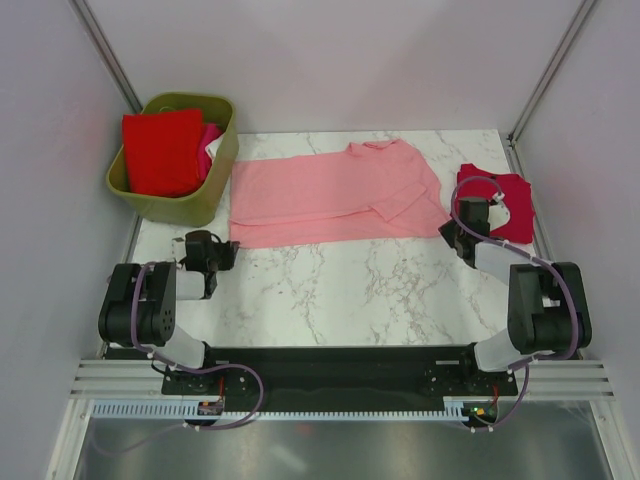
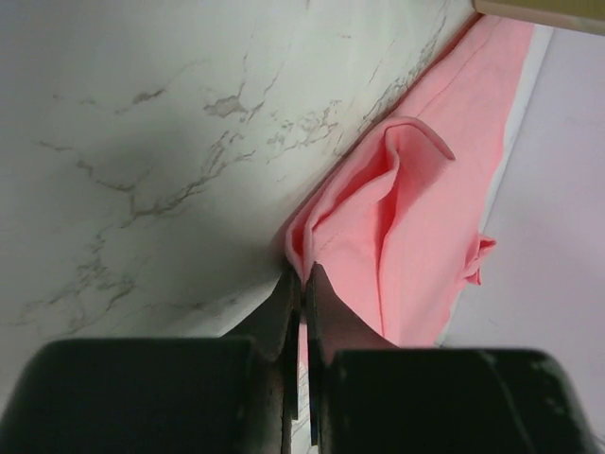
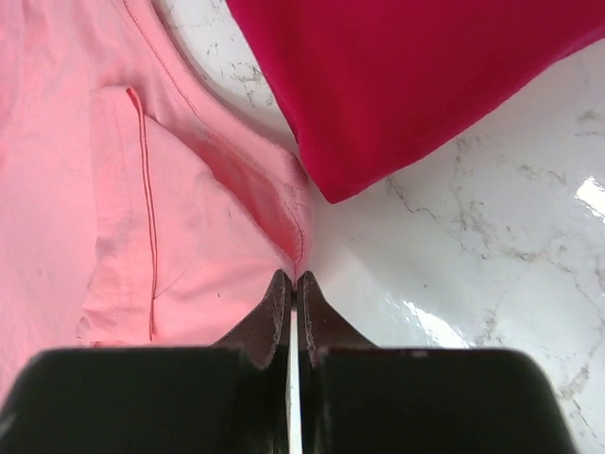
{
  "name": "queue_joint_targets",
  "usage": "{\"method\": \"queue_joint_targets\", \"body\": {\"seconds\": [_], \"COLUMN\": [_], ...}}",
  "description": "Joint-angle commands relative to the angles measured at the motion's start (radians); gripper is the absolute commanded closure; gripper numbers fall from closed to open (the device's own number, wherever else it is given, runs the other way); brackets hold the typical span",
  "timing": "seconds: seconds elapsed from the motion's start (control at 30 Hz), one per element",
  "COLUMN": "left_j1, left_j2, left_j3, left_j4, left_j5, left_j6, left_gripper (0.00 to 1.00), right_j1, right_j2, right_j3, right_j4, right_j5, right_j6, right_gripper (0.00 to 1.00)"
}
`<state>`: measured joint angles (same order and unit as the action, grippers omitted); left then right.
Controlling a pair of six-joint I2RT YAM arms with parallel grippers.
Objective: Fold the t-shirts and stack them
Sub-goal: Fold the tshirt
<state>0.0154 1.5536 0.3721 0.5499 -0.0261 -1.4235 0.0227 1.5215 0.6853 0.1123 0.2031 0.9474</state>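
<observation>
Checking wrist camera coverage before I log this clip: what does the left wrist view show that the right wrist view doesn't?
Left wrist only: the left tool shut on a bunched-up fold of the light pink t-shirt, and a strip of what looks like the basket at the top edge.
Right wrist only: the right tool shut at that shirt's edge beside a sleeve, and the dark crimson t-shirt just beyond.
Both: the light pink t-shirt and the marble table.

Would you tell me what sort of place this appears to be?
Likely a robotics lab cell: white walls, a metal mounting rail, and a light pink t-shirt spread on the marble-patterned table.
</observation>
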Motion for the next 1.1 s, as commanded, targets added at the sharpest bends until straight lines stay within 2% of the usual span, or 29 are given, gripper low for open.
{"method": "queue_joint_targets", "body": {"seconds": [0.0,0.17,0.37,0.43,0.53,0.77,1.07], "left_j1": [0.004,0.031,0.05,0.064,0.075,0.1,0.106], "left_j2": [-0.022,-0.124,-0.246,-0.291,-0.337,-0.477,-0.745], "left_j3": [0.059,0.198,0.416,0.403,0.34,0.056,-0.18], "left_j4": [-0.045,-0.22,-0.473,-0.513,-0.531,-0.501,-0.591], "left_j5": [-0.022,-0.006,0.022,0.043,0.04,0.078,0.045], "left_j6": [0.003,0.044,0.087,0.097,0.109,0.133,0.198], "left_gripper": [0.98,0.98,0.98,0.98,0.98,0.98,0.98], "right_j1": [0.005,0.003,0.005,0.005,0.003,0.005,0.005], "right_j2": [-0.066,-0.133,-0.145,-0.17,-0.24,-0.452,-0.78], "right_j3": [0.055,0.166,0.445,0.441,0.334,0.001,-0.254], "right_j4": [-0.075,-0.174,-0.322,-0.359,-0.362,-0.37,-0.485], "right_j5": [0.062,0.091,0.076,0.081,0.076,0.079,0.033], "right_j6": [-0.002,-0.004,-0.013,-0.006,0.008,0.025,0.053], "right_gripper": [1.0,1.0,1.0,1.0,1.0,1.0,1.0]}}
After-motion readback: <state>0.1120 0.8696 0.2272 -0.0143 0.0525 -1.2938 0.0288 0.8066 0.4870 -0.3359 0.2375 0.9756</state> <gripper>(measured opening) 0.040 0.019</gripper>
